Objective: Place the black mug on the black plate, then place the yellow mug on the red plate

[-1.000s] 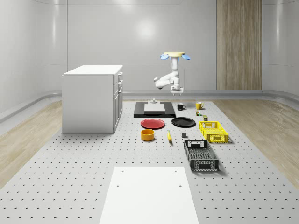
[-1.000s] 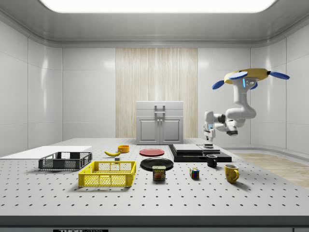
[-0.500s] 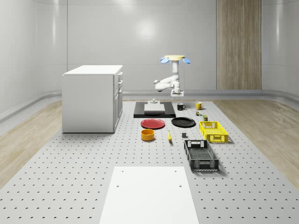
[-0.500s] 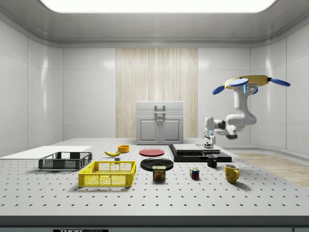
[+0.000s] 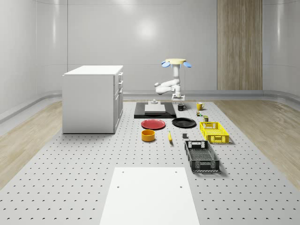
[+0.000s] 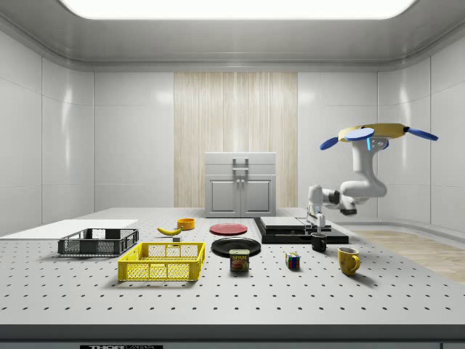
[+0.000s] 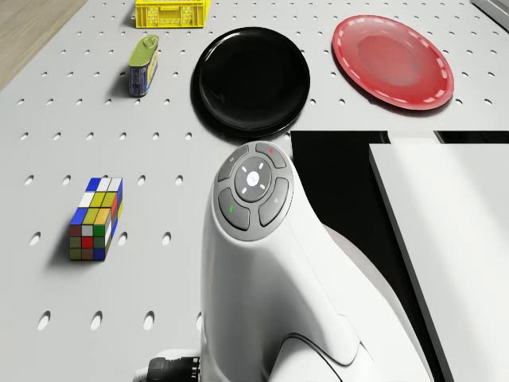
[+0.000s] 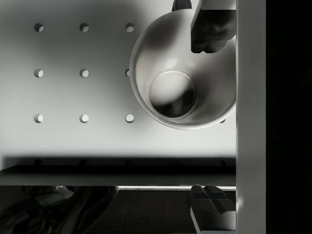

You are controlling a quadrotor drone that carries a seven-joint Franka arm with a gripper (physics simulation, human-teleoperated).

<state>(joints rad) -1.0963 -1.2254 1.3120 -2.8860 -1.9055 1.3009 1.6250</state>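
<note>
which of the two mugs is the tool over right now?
The black mug, beside the black slab; the tool hangs right above it, open. The yellow mug stands apart, nearer the side camera, with nothing over it.

Black mug [image 6: 319, 242] upright on perforated table, open mouth up, pale inside — just beside black slab, near far end. Yellow mug [image 6: 348, 260] upright, handle visible, well apart from plates. Black plate [image 7: 254, 79] flat, bare, glossy. Red plate [image 7: 392, 60] flat, bare — just beside black plate, not touching.
</note>
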